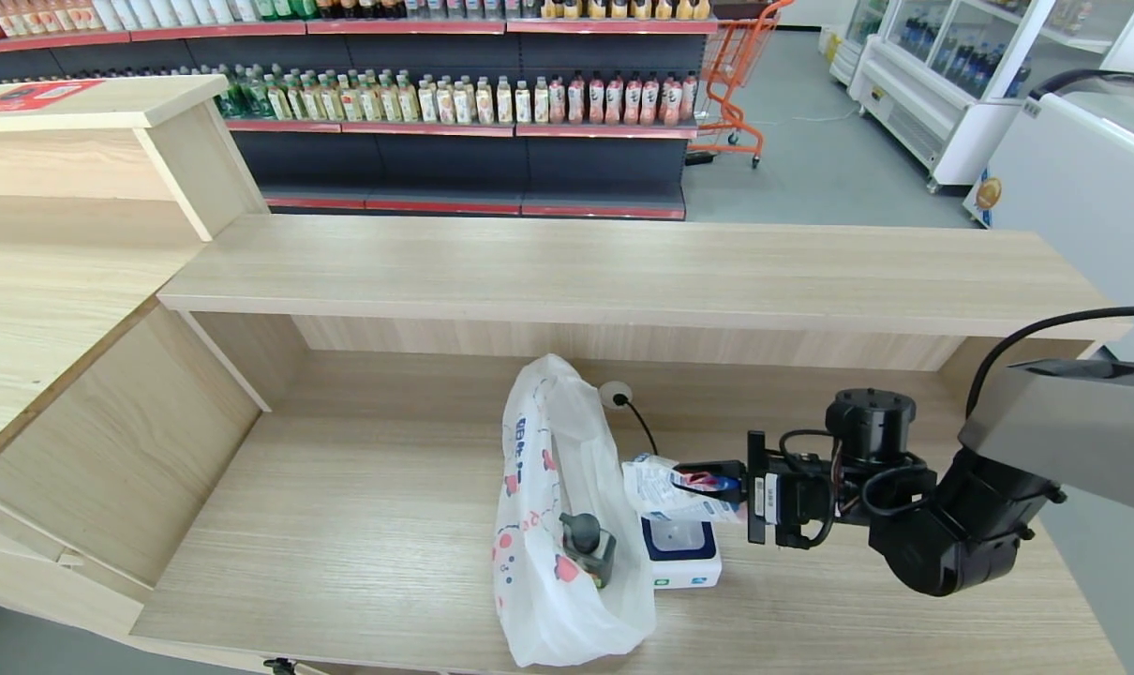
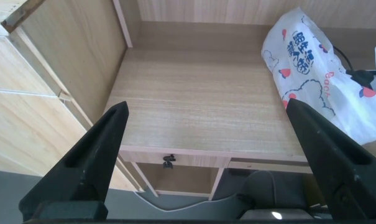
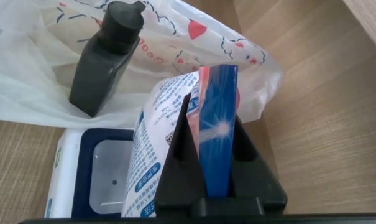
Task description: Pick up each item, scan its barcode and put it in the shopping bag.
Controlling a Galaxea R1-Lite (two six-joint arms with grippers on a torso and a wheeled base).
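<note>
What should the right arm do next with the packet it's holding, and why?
Probably lower the packet slightly toward the scanner, printed white side down. The right gripper is shut on the packet over the scanner's window, beside the shopping bag, which already holds a dark bottle. Whether the packet has been scanned cannot be told, so scanning seems safer before bagging.

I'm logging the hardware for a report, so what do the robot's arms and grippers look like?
The right arm is black with a grey upper link, looped black cables and a white label at the wrist. The right gripper and left gripper have matte black, tapering fingers.
</note>
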